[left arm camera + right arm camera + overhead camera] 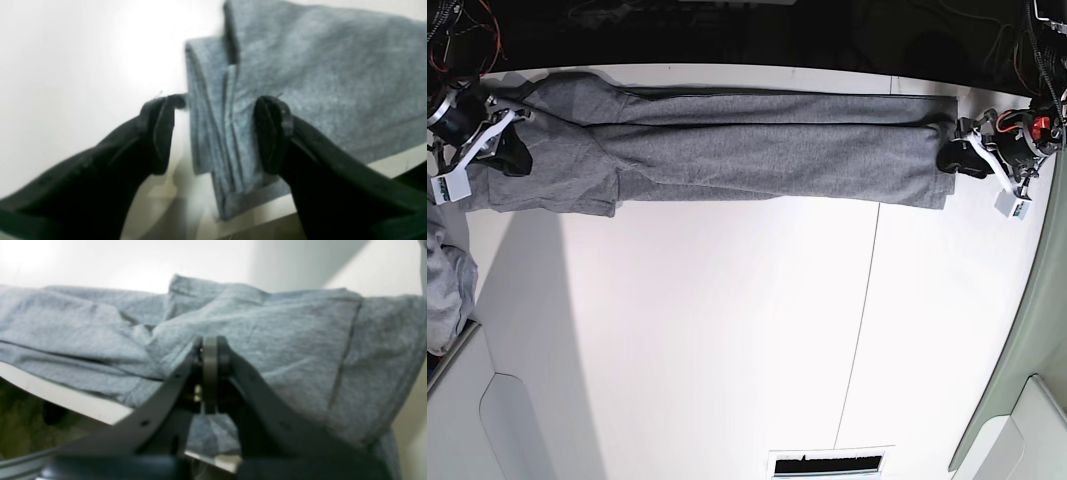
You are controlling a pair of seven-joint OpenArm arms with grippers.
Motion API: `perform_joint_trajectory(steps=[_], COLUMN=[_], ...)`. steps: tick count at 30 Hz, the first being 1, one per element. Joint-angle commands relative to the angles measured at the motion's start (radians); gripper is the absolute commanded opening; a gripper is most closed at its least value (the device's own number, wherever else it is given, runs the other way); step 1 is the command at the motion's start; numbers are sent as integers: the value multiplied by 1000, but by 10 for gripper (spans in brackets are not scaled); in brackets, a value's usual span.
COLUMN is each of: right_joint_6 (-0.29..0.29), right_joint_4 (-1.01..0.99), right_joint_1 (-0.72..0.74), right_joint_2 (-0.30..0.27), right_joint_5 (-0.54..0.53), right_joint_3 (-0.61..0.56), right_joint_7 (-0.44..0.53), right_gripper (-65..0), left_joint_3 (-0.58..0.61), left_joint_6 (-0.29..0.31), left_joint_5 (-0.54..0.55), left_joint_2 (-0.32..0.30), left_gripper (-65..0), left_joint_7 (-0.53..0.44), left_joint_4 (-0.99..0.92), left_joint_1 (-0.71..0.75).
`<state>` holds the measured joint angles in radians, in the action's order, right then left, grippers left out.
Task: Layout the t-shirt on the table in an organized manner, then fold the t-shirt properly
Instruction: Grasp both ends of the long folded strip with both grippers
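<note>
T-shirt point(757, 145): folded lengthwise into a long strip along the far edge of the table point(727, 330). Left gripper point(213, 133): spread around its end. Right gripper point(210, 373): pressed together (grip on cloth unclear). Crosswise folds remain.

The t-shirt point(747, 150) is soft knit cloth, heather grey, matt, with a fine fuzzy surface and stitched hems. The table point(727, 330) is smooth, white and matt, with one thin dark seam. The left gripper point(218, 133) looks like black matt plastic with ribbed pads. At 9 o'clock lies a paler grey cloth bundle point(447, 290).
</note>
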<state>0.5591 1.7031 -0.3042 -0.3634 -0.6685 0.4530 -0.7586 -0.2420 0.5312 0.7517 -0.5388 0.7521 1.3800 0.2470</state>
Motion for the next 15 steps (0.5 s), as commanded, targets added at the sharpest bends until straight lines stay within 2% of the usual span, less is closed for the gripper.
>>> perform_joint_trajectory(steps=[1,6,11,15], right_joint_6=[5,6,5,5], right_joint_4=[10,7,-7,-8], right_joint_1=[5,5,5,5], right_joint_2=[-18,-16,-15,-16], right_joint_5=[-11,2,7,7], right_joint_3=[1,-1,-1,-1], right_joint_7=[29,29,32,32], right_gripper=[-650,-650,-650,-650], left_joint_3=[-7,-7,-7,-7], left_joint_6=[3,-8,-2,105], left_joint_5=[13,3,18,87], left_joint_2=[-18,-16,21,64], left_gripper=[-244,-244,-244,-244], left_joint_7=[-5,-37,-43,31], left_joint_4=[11,11,11,11], left_joint_1=[6,70,77,77])
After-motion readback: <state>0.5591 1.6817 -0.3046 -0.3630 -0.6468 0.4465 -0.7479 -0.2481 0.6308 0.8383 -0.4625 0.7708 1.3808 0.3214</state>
